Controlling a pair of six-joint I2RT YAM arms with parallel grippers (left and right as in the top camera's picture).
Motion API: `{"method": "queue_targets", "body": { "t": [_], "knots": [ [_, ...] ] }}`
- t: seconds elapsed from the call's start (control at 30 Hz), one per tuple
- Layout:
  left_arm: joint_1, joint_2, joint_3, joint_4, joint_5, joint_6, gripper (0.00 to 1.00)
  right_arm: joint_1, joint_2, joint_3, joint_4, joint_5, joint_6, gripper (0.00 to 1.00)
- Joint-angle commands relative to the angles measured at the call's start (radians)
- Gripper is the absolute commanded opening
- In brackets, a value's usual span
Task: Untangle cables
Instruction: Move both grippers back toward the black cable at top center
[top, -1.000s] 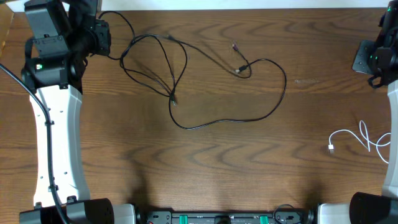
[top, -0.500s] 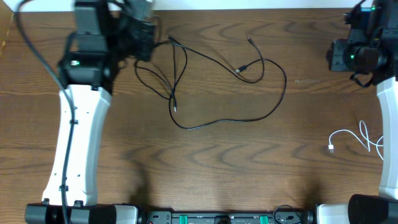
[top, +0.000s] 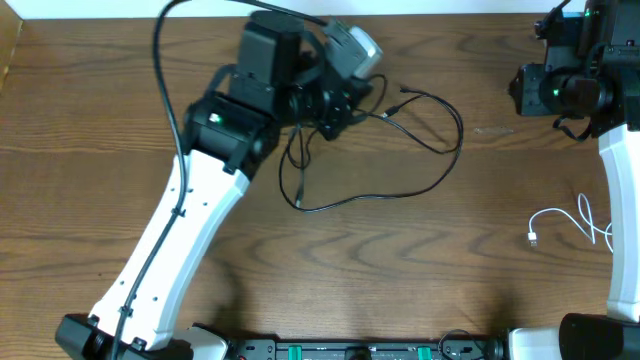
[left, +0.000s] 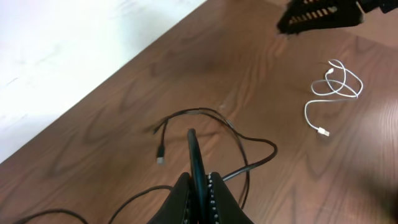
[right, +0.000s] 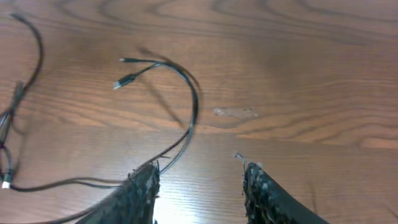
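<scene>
As the left fingers (left: 180, 199), clamped on a black cable (left: 192, 143), swept right, loops bunched behind them, still tangled (right fingers (right: 140, 193) apart).

Left pincer (top: 338, 112) above tangled black cables (top: 461, 130)

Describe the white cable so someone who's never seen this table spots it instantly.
Go to the right edge of the wooden table, next to the right arm's white link. The white cable lies there in a small loose loop, plug end toward the table's middle. It is the only white cord, lying well apart from the black cables up top.
</scene>
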Motion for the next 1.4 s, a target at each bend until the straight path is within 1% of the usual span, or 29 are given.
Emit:
{"method": "queue_targets", "body": {
  "t": [0.0,0.03,0.17,0.27,0.37,0.43,0.5,0.57,0.7,0.83,1.07,1.37],
  "knots": [
    [-0.010,-0.023,0.000,0.001,-0.056,-0.001,0.07,0.020,-0.004,0.010,-0.006,-0.146,-0.061,0.53],
    [-0.010,-0.023,0.000,0.001,-0.055,-0.002,0.07,0.029,0.003,0.009,-0.005,-0.155,-0.060,0.57],
    [-0.010,-0.023,0.000,0.001,-0.056,-0.001,0.07,0.089,0.058,-0.005,0.013,-0.165,-0.073,0.58],
    [-0.010,-0.023,0.000,0.001,-0.056,0.000,0.08,0.150,0.121,-0.017,0.042,-0.270,-0.143,0.56],
    [-0.010,-0.023,0.000,-0.003,-0.056,0.010,0.07,0.190,0.179,-0.018,0.104,-0.336,-0.161,0.56],
    [-0.010,-0.023,0.000,-0.003,-0.056,0.010,0.08,0.206,0.209,-0.018,0.138,-0.424,-0.195,0.56],
    [-0.010,-0.023,0.000,-0.003,-0.060,0.010,0.08,0.218,0.236,-0.018,0.147,-0.511,-0.227,0.57],
    [-0.010,-0.023,0.000,-0.004,-0.074,0.014,0.08,0.227,0.253,-0.018,0.139,-0.550,-0.236,0.57],
    [-0.010,-0.023,0.000,-0.007,-0.094,0.029,0.08,0.242,0.245,-0.017,0.117,-0.563,-0.270,0.54],
    [-0.009,-0.023,0.000,-0.011,-0.140,0.034,0.07,0.242,0.202,-0.017,0.123,-0.570,-0.287,0.54],
    [0.006,-0.023,0.000,-0.011,-0.150,0.040,0.07,0.237,0.133,-0.017,0.110,-0.568,-0.310,0.58],
    [0.006,-0.023,0.000,-0.010,-0.150,0.051,0.07,0.244,0.129,-0.021,0.064,-0.568,-0.317,0.58]
  ]
}}
